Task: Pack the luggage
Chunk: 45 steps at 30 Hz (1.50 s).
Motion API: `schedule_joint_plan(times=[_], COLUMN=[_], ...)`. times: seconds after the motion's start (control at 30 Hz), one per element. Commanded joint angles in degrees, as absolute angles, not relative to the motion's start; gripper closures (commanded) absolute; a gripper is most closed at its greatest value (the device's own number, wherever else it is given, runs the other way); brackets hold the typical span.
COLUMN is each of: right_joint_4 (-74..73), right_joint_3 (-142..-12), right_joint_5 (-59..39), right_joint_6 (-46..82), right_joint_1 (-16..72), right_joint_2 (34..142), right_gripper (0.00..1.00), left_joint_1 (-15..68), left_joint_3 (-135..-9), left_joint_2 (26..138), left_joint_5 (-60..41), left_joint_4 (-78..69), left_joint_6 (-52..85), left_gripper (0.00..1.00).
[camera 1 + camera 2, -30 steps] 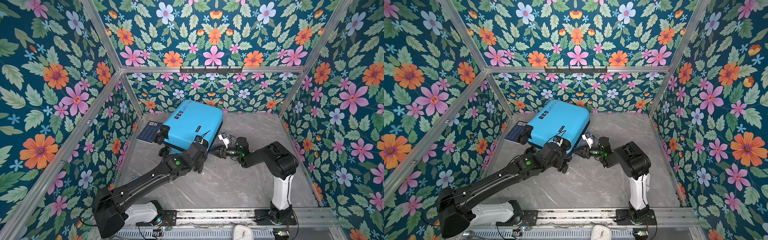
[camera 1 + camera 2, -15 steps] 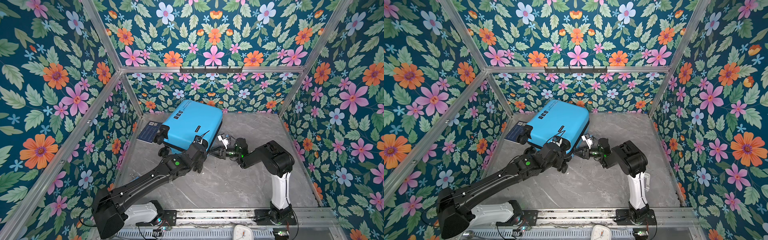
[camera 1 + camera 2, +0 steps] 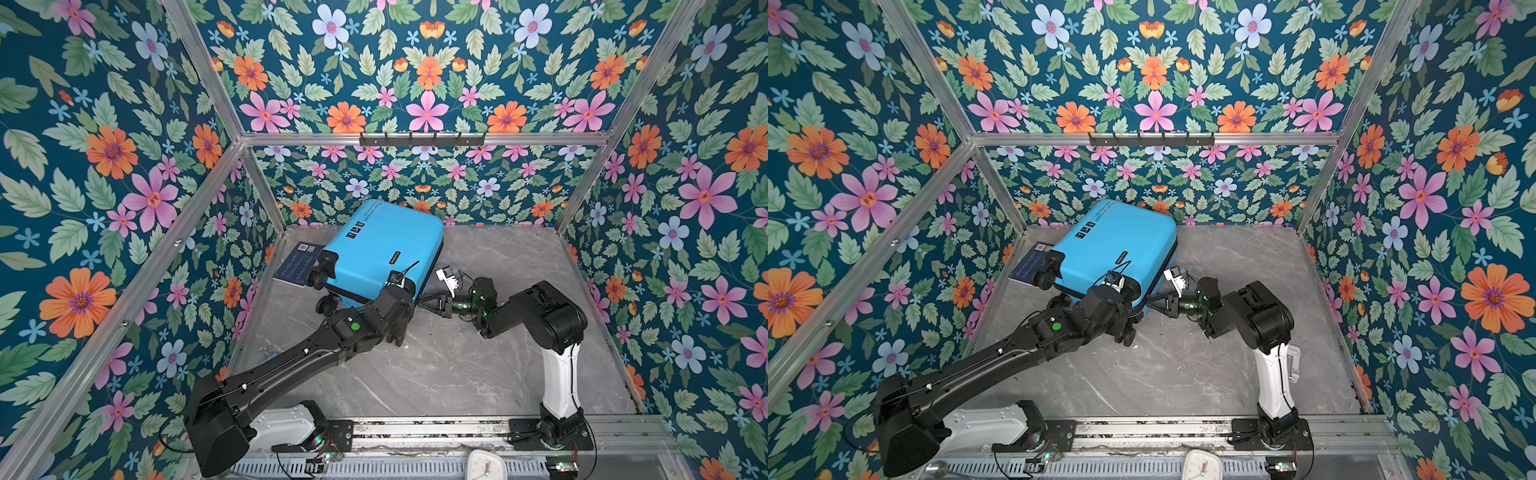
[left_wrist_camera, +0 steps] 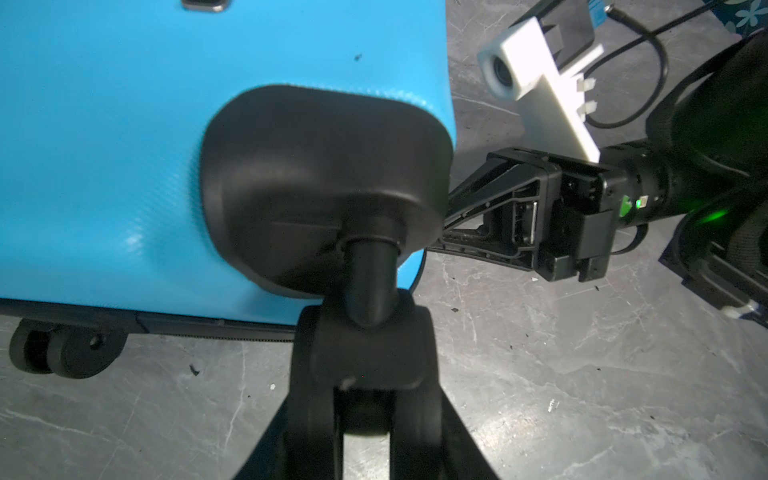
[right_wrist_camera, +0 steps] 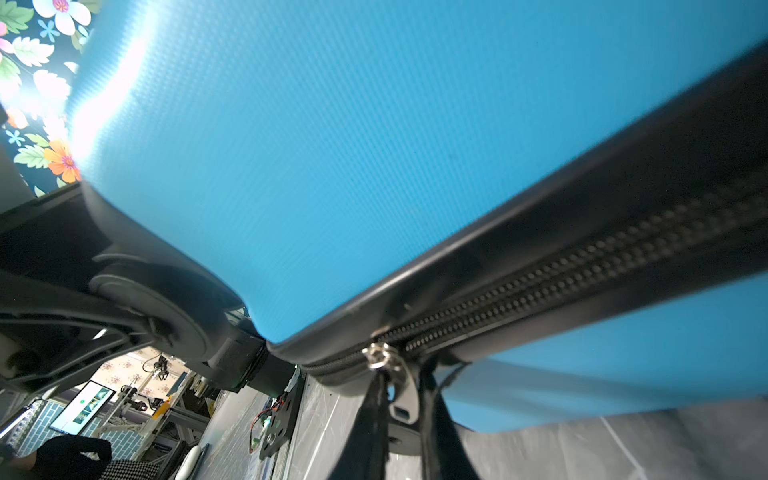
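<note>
The left pincer clamps a wheel of the suitcase between its tips. The right pincer pinches the zipper pull.

Left gripper clamps a wheel, arm stretched forward; right gripper, forearm low, pinches the zip pull.

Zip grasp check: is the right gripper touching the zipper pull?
Touching. The right wrist view shows the fingers of the right gripper pressed against both sides of the zipper pull.
</note>
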State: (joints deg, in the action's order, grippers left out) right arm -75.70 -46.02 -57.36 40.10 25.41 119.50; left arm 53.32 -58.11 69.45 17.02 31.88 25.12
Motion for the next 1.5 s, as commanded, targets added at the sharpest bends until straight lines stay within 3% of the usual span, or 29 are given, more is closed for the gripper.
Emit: schedule_joint_plan(times=[0.0, 0.33, 0.53, 0.8, 1.17, 1.47], right_joint_4=[-80.73, -78.35, -66.93, -35.86, -32.6, -35.27], right_joint_3=[-45.75, -44.78, -45.46, -49.22, -48.58, -50.98], right_joint_5=[-55.54, -54.16, -49.13, -25.89, 0.16, 6.15], right_joint_6=[41.02, 41.74, 39.12, 24.93, 26.06, 25.28], right_joint_1=[25.49, 25.64, 27.27, 33.95, 34.63, 32.56], right_joint_2=[119.01, 115.99, 111.73, 102.23, 99.3, 101.54], right_gripper=[0.89, 1.0, 1.0, 1.0, 1.0, 1.0], left_joint_1=[53.26, 53.26, 53.25, 53.35, 53.44, 55.31], left_joint_3=[-58.36, -58.0, -57.74, -57.11, -55.61, -54.89], left_joint_2=[69.61, 69.49, 69.43, 69.2, 67.95, 68.12], left_joint_5=[17.62, 17.34, 16.61, 15.14, 10.82, 6.17], left_joint_4=[32.78, 32.37, 31.74, 30.75, 29.03, 28.48], left_joint_6=[26.28, 26.28, 25.95, 25.4, 24.28, 23.4], left_gripper=[1.0, 1.0, 1.0, 1.0, 1.0, 1.0])
